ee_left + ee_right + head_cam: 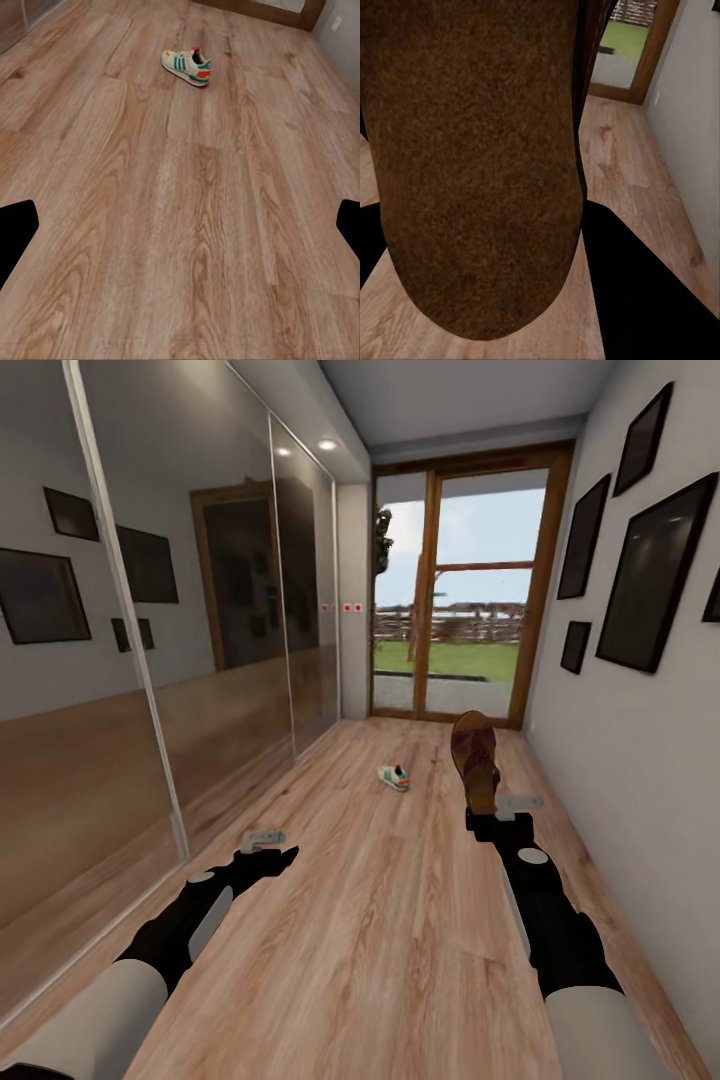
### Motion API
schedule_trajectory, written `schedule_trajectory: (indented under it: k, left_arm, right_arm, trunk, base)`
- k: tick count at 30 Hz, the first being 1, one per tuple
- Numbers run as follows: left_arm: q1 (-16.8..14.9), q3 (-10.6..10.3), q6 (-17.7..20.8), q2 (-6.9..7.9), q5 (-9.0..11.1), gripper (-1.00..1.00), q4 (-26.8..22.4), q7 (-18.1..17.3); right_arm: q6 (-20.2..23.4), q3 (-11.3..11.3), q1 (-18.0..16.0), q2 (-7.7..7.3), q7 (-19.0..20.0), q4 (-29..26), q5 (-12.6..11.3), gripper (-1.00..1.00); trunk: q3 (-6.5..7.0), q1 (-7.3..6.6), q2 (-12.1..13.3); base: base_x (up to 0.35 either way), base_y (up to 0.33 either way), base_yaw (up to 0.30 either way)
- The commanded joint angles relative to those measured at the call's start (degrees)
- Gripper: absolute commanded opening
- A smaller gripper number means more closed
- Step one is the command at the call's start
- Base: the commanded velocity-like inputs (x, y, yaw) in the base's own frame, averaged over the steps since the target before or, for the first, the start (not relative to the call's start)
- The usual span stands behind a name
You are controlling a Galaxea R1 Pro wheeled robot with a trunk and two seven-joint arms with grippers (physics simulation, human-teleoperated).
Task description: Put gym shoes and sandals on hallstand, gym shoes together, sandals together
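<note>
Holding one sandal (pixel 475 760) upright in my right gripper (pixel 483 815), I see a gym shoe (pixel 394 777) lying on the corridor floor (pixel 380 920), far ahead; my empty left gripper (pixel 272 857), fingers wide, is nearer.

One gym shoe (pixel 394 777) on floor, one sandal (pixel 475 756) held up, five wall frames (pixel 655 574)
</note>
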Motion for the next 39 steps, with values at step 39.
schedule_trajectory:
  k: [39]
  left_arm:
    - [0.0,-0.2,0.3,0.06,0.5,1.00,0.0,0.1]
  right_arm:
    - [0.3,-0.1,0.0,0.07,0.0,-0.1,0.3,-1.00]
  trunk:
    - [-0.07,0.02,0.0]
  base:
    - [0.349,-0.016,0.000]
